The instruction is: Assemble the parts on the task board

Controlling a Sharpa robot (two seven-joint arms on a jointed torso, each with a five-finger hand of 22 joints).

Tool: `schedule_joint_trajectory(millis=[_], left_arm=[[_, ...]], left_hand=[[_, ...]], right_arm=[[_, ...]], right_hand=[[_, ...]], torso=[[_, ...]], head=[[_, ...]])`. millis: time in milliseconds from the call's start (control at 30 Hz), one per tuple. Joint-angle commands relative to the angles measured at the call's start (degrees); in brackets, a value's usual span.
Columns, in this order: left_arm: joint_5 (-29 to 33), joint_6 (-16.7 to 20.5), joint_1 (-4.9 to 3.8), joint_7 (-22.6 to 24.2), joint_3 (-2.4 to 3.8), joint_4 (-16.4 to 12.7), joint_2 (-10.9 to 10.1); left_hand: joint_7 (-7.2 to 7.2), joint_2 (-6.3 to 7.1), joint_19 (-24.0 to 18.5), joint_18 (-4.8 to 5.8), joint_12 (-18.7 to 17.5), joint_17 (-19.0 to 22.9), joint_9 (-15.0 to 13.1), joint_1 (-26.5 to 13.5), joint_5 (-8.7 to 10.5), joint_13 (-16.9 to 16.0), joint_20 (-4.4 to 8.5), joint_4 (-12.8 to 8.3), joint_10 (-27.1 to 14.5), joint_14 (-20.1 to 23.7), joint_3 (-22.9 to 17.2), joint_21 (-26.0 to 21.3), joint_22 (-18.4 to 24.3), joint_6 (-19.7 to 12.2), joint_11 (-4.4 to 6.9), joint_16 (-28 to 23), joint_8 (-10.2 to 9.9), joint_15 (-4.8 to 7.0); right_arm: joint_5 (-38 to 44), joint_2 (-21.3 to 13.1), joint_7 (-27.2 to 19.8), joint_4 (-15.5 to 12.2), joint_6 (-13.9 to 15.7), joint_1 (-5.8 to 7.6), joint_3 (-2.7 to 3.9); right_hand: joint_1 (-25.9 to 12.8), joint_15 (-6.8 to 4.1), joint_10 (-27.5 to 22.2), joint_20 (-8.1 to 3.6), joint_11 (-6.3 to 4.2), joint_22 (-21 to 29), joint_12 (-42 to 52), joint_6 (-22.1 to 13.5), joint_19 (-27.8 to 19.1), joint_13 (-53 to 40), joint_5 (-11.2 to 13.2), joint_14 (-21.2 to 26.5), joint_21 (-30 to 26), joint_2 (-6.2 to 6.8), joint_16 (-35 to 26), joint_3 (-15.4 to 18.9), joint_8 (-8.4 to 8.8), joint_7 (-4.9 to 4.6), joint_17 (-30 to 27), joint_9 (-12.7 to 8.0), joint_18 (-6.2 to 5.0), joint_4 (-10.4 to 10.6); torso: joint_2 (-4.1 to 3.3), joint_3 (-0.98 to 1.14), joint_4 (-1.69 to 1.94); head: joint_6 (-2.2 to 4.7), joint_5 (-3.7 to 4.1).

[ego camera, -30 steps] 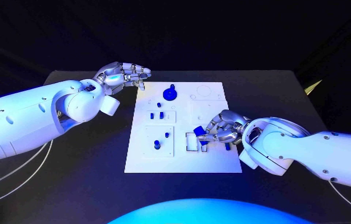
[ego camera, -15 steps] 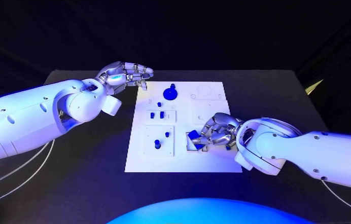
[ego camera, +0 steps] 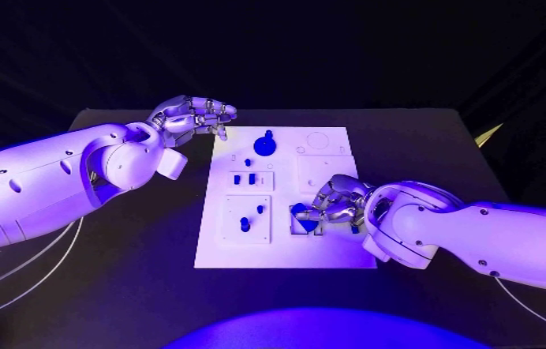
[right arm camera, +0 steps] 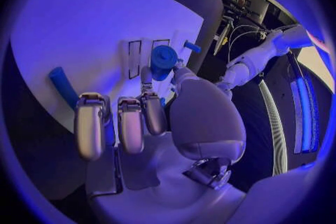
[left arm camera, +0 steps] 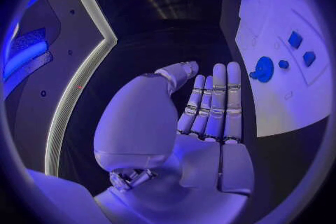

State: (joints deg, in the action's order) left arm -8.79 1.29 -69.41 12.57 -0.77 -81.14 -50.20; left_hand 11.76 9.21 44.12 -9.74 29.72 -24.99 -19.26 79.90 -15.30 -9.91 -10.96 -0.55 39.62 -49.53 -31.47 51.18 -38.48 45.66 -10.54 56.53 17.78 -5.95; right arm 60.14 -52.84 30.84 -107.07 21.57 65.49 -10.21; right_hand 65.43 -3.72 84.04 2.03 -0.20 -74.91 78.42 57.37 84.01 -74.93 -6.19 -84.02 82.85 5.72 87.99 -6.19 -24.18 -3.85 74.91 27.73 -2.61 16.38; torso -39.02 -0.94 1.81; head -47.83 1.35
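Nearby, blue knob (ego camera: 265,144) beside left hand (ego camera: 191,117)

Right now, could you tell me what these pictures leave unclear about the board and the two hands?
- Head view: the right hand covers the slot on the task board beneath it; whether the blue part is seated cannot be told.
- Right wrist view: the fingers hide the board below them.
- Head view: small parts on the board are too small to identify.
- Left wrist view: the left hand is empty, and the board is cut off by the edge.

Glossy white arms (ego camera: 69,171) — silver segmented fingers (left arm camera: 217,101)
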Motion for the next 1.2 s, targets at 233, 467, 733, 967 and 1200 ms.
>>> schedule_joint_trajectory(millis=[233, 467, 733, 967, 1200], left_arm=[[0.2, -0.8, -0.03, 0.3, 0.04, -0.1, -0.1], [0.2, -0.8, -0.03, 0.2, 0.04, -0.1, -0.1], [0.2, -0.8, -0.03, 0.2, 0.04, -0.1, -0.2], [0.2, -0.7, -0.03, 0.1, 0.04, -0.1, -0.3], [0.2, -0.7, -0.03, 0.1, 0.03, 0.0, -0.3]], left_hand=[[1.78, -0.03, 0.1, -0.83, 0.4, 0.1, -0.1, -0.1, -0.24, 0.1, -0.28, 0.0, -0.4, 0.3, -0.2, -0.2, 0.0, -0.3, 0.11, 0.3, 0.3, -0.11], [1.78, -0.03, 0.1, -0.83, 0.4, 0.1, -0.1, -0.1, -0.24, 0.1, -0.28, 0.0, -0.4, 0.3, -0.2, -0.2, 0.0, -0.3, 0.11, 0.3, 0.3, -0.11], [1.78, -0.03, 0.1, -0.83, 0.4, 0.1, -0.1, -0.1, -0.24, 0.1, -0.28, 0.0, -0.4, 0.3, -0.2, -0.2, 0.0, -0.3, 0.11, 0.3, 0.3, -0.11], [1.79, -0.03, 0.2, -0.81, 0.6, 0.1, -0.1, -0.1, -0.24, 0.1, -0.28, 0.0, -0.6, 0.4, -0.2, -0.3, 0.1, -0.4, 0.09, 0.4, 0.5, -0.13], [1.79, -0.03, 0.2, -0.81, 0.6, 0.1, -0.1, -0.1, -0.24, 0.1, -0.28, 0.0, -0.6, 0.4, -0.2, -0.3, 0.1, -0.4, 0.09, 0.4, 0.5, -0.13]], right_arm=[[2.9, 0.6, 1.5, 0.6, -2.7, -0.1, 0.01], [3.9, 0.9, 1.3, 0.6, -3.3, -0.21, 0.01], [4.6, 0.3, 0.4, -0.7, -3.2, -0.39, 0.01], [4.7, -1.7, -0.5, -2.7, -3.5, -0.46, 0.01], [3.7, -3.5, -3.2, -4.3, -4.4, -0.47, 0.0]], right_hand=[[-6.0, -0.68, 0.4, -0.44, -0.41, -11.9, -0.6, 0.3, 4.5, -6.2, -0.2, -5.1, -0.2, 0.55, 0.2, 0.9, -0.89, 0.14, 10.8, 0.5, 1.07, 0.4], [-9.2, -0.71, 0.3, -0.49, -0.41, -11.9, -1.2, -0.2, 4.4, -6.1, 0.0, -5.1, -0.5, 0.64, 0.1, 4.8, -1.35, 0.15, 10.7, 1.0, 1.03, 0.4], [-9.8, -0.7, 0.3, -0.47, -0.41, -12.0, -1.2, -0.3, 4.5, -6.2, 0.0, -5.1, -0.3, 0.26, 0.2, 6.1, -1.5, 0.14, 10.8, 1.1, 1.07, 0.4], [-9.0, -0.72, 0.5, -0.48, -0.46, -12.1, -0.9, -0.2, 4.6, -6.4, -0.1, -5.1, 0.1, -0.58, 0.3, 6.5, -1.68, 0.2, 11.1, 1.3, 1.15, 0.2], [0.1, -0.82, 1.0, -0.57, -0.56, -12.5, -0.3, -0.4, 4.7, -7.2, -0.2, -5.3, 0.7, -1.8, 0.5, 5.8, -1.94, 0.31, 11.7, 1.5, 1.29, -1.7]], torso=[[0.01, 0.0, -0.01], [0.02, -0.01, -0.03], [0.03, 0.02, -0.03], [0.04, -0.01, -0.06], [0.02, 0.02, -0.08]], head=[[0.14, 0.07], [0.18, 0.12], [0.2, 0.13], [0.23, 0.06], [0.2, -0.03]])
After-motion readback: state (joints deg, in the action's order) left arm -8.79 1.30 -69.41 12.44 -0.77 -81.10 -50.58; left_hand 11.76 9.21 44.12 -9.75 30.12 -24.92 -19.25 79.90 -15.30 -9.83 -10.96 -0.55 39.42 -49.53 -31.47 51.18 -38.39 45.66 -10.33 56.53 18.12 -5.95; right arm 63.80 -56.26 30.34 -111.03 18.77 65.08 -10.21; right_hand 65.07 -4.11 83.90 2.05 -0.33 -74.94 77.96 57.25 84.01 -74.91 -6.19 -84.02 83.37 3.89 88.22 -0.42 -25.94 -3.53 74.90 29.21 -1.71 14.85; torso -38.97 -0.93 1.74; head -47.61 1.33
